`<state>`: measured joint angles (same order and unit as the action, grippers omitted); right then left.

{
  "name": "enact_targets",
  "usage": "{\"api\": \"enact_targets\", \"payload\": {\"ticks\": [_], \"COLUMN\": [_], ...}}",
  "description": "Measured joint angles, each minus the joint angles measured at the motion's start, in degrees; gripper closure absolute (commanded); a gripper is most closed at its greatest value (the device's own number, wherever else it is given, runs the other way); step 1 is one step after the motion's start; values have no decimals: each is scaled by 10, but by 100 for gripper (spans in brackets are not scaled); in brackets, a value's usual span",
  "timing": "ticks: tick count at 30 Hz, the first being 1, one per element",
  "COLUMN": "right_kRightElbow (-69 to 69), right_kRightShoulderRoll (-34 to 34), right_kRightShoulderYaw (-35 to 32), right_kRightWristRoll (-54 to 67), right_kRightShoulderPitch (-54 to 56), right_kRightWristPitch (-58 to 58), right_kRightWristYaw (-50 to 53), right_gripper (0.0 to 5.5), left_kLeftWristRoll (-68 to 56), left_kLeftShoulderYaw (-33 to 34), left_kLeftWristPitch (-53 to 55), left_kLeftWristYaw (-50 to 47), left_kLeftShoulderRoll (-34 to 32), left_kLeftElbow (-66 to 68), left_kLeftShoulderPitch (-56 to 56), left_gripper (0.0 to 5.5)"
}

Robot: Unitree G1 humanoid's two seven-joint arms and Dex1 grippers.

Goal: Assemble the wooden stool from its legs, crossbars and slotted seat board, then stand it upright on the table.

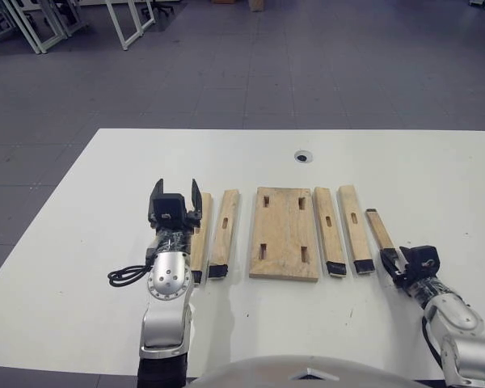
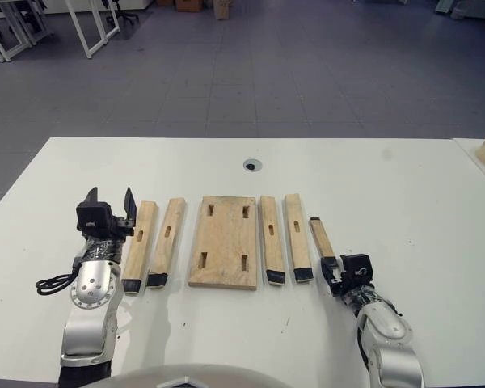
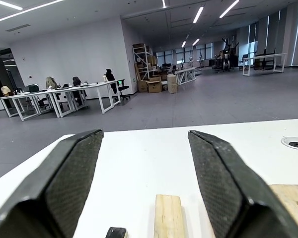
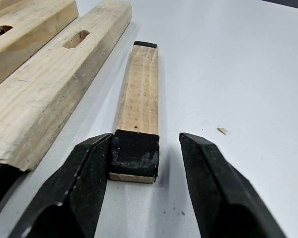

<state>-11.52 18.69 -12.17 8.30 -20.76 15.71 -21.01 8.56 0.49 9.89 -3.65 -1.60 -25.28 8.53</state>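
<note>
Jaws on the right gripper (image 4: pixel 145 143) stand apart, straddling the black-capped near end of the thin crossbar (image 4: pixel 139 89). One finger (image 4: pixel 84 173) looks right against the cap; the other sits a little off. To my eye the step is taking hold of that bar. It would go best if the gripper centred itself first, so closing doesn't shove the bar sideways into the leg (image 4: pixel 54 79) just beside it, then pinched the narrow edges squarely. The crossbar lies flat on the table (image 1: pixel 81 210) at the robot's right end of the row. Its long axis runs away from the robot, far end leaning slightly toward the seat board (image 1: pixel 284 233). Beyond the board, the left gripper (image 1: pixel 176 187) hangs with jaws spread over the outermost leg (image 1: pixel 202 234).
</note>
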Motion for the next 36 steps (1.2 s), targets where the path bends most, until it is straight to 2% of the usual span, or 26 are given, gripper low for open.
{"api": "enact_targets", "payload": {"ticks": [2,6,10,12,15,18,22,26,36], "right_kRightElbow": [12,45,26,-10,-44,-76,-128,-128,-165], "right_kRightShoulderRoll": [-2,-4,-4,11,25,27,24,13,4], "right_kRightShoulderYaw": [7,23,11,-13,-1,49,115,129,161], "right_kRightWristRoll": [-7,-16,-13,8,35,79,121,122,111], "right_kRightShoulderPitch": [4,36,81,153,235,292,313,310,302], "right_kRightWristPitch": [-22,-42,-26,-17,1,42,83,75,33], "right_kRightWristYaw": [9,25,46,53,27,-28,-78,-78,-86], "right_gripper": [415,417,417,417,417,417,417,417,417], "left_kLeftWristRoll": [-6,-11,-28,-89,-297,-508,-705,-781,-854], "left_kLeftShoulderYaw": [7,20,29,41,97,153,166,157,139], "left_kLeftWristPitch": [0,-4,13,57,170,280,375,405,418], "left_kLeftWristYaw": [1,1,2,9,2,-14,-32,-16,-38], "left_kLeftShoulderRoll": [-3,-9,-8,14,53,72,85,62,39], "left_kLeftElbow": [5,32,34,21,6,10,33,36,101], "left_kLeftShoulderPitch": [-15,-40,-66,-115,-175,-243,-290,-283,-300], "left_gripper": [232,232,232,214,175,175,175,175,175]}}
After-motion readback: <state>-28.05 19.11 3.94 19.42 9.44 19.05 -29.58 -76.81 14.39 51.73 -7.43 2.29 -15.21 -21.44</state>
